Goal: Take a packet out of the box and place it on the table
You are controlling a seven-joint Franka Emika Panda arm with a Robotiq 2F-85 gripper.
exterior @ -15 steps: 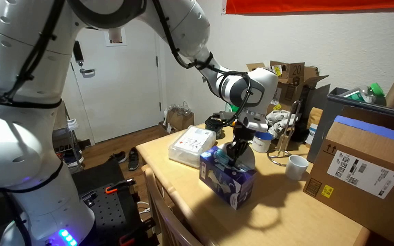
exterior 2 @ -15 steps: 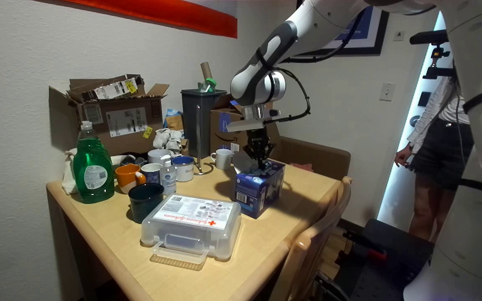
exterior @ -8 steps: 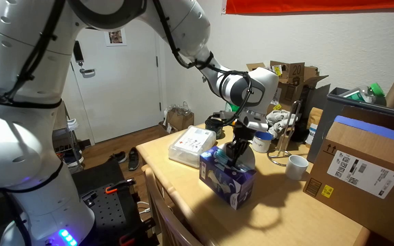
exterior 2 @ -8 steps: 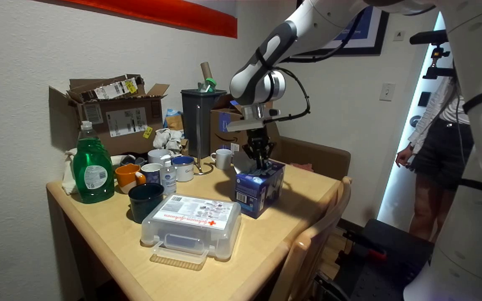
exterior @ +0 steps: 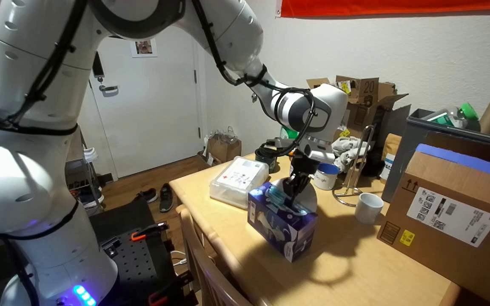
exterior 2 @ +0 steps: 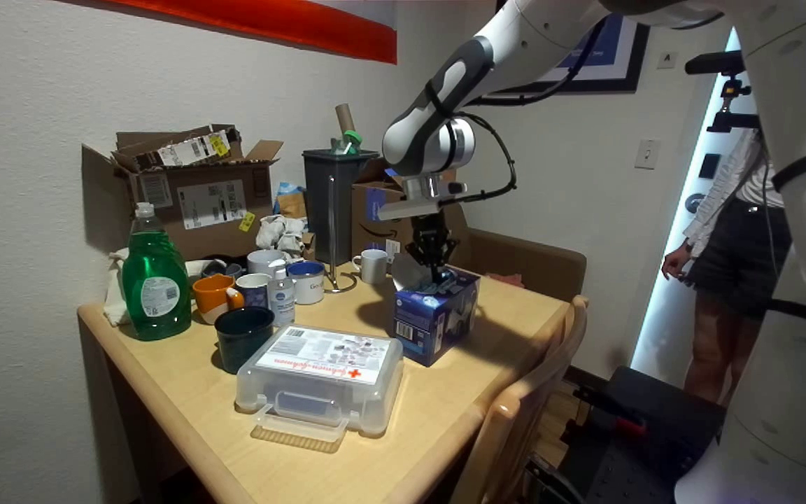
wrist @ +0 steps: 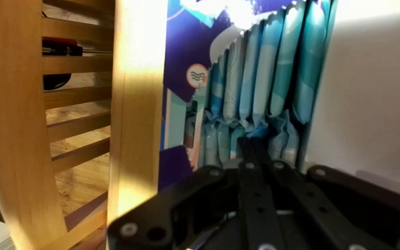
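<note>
Above the counter (exterior: 381, 263), I'm holding my pincer (wrist: 251, 140) closed in the box (exterior: 275, 227), catch unclear, expecting a light, soft packet (wrist: 264, 73) best pinched edgewise.

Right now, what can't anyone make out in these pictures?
Whether the end effector holds anything: wrist view, its shut fingers hide that.
How many packets the box holds: wrist view, the end effector covers part.
The face of the person: in an exterior view, blocked by the robot's arm.
Fine print on the white label: in an exterior view, too small.
</note>
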